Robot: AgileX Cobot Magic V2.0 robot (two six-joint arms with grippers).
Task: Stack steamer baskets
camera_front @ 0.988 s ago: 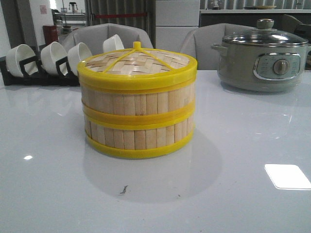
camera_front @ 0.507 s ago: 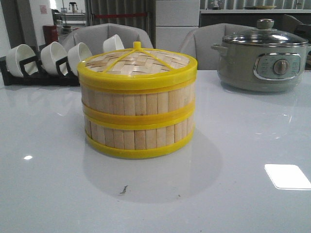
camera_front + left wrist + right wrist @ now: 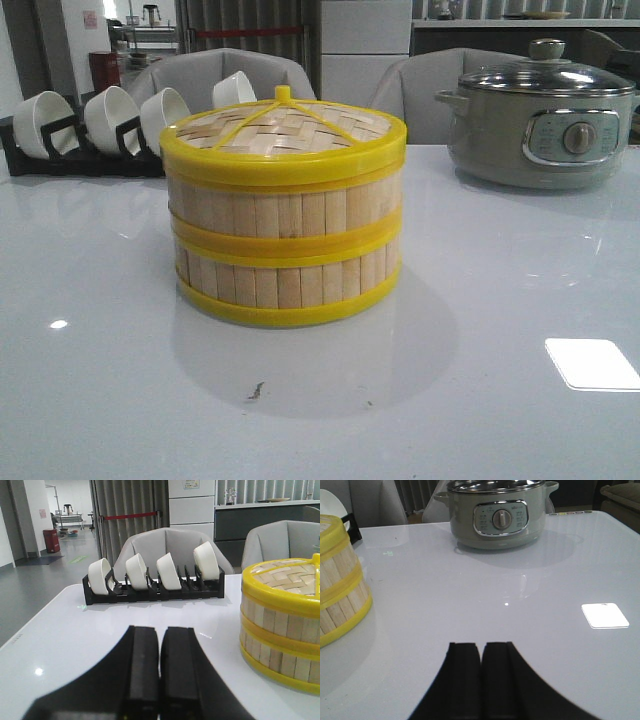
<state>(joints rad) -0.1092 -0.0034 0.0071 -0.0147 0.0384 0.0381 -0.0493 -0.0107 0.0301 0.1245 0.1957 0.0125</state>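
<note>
While both arms sit low near the table edge, the steamer baskets [image 3: 285, 240] stand stacked one on the other at the middle of the white table [image 3: 500, 400], capped by the woven lid [image 3: 283, 130]. The left gripper [image 3: 159, 672] has its jaws pressed together on nothing, with the stack at about two o'clock from it. The right gripper [image 3: 481, 677] is likewise closed and empty, the stack at about ten o'clock.

By my judgement the stacking looks finished, so the main hazard is a careless arm sweep. A sideways swing from either arm could clip a yellow rim and slide the upper basket off the lower one, or knock the lid askew. The bowl rack [image 3: 85, 135] at ten o'clock of the stack and the electric pot [image 3: 540, 120] at two o'clock stand well apart.
</note>
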